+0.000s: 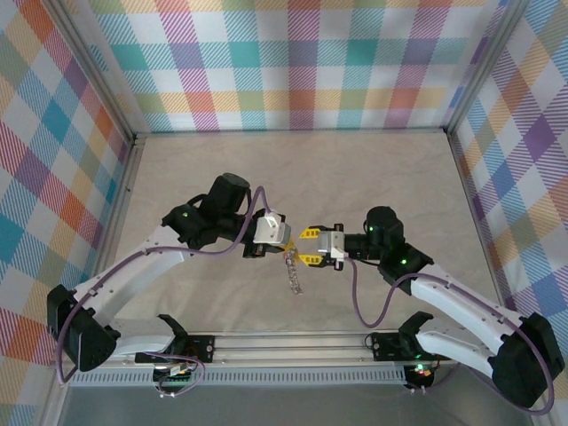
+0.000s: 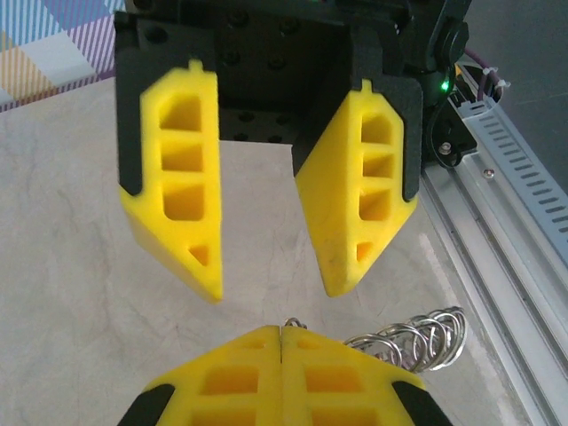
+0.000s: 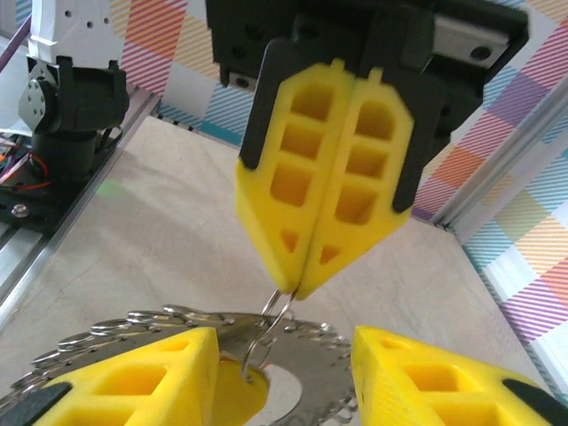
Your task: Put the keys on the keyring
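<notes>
**Keyring held by the left gripper.** The keyring (image 3: 115,330) is seen as a thin, silvery loop of many separate metal rings, fanned out like teeth around a bright, flat patch. In the left wrist view, it is shown as overlapping rings just beside the fingertips. A fine ring of the loop is pinched between the closed fingers of the left gripper (image 3: 300,286). From there the loop is hung near the middle of the pale table (image 1: 373,177); contact with the surface cannot be told. The right gripper (image 2: 271,288) is held with its jaws apart, facing the left one tip to tip, and the loop is just at its fingertips.
</notes>
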Controlling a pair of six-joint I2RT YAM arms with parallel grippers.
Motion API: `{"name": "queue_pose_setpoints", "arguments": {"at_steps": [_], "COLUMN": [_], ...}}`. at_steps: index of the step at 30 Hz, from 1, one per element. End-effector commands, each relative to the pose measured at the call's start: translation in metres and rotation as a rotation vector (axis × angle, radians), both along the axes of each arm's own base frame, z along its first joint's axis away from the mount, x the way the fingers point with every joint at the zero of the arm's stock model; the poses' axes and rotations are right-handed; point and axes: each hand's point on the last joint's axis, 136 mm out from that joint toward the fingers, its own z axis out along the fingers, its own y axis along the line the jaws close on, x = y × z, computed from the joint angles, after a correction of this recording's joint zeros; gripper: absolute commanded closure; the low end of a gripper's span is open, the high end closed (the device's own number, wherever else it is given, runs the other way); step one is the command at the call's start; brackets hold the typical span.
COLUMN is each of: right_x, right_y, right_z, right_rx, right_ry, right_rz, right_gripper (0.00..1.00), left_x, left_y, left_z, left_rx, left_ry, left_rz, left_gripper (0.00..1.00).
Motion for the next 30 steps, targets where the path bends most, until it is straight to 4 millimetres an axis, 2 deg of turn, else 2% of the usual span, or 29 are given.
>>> {"name": "queue_pose_setpoints", "arguments": {"at_steps": [1, 11, 17, 27, 30], "right_x": [-0.001, -0.002, -0.005, 0.000, 0.000], "right_y": [0.000, 0.005, 0.010, 0.016, 0.016], "right_z": [0.007, -0.010, -0.013, -0.017, -0.016], "right_rx": [0.038, 0.003, 0.008, 0.007, 0.008], "right_ry": [0.007, 0.131, 0.198, 0.237, 0.239], "right_rz": [0.004, 0.037, 0.052, 0.020, 0.014], "right_gripper": [0.56, 0.57, 0.61, 0.77, 0.86], "left_x": [0.001, 0.000, 0.000, 0.000, 0.000], "left_y": [-0.003, -0.002, -0.003, -0.003, -0.003], "left_z": [0.006, 0.007, 0.006, 0.007, 0.006], "left_rx": [-0.035, -0.038, -0.038, -0.043, -0.040], "left_ry": [-0.003, -0.005, 0.000, 0.004, 0.006], "left_rz": [-0.015, -0.015, -0.013, -0.011, -0.010], "left_gripper": [1.00, 1.00, 1.00, 1.00, 1.00]}}
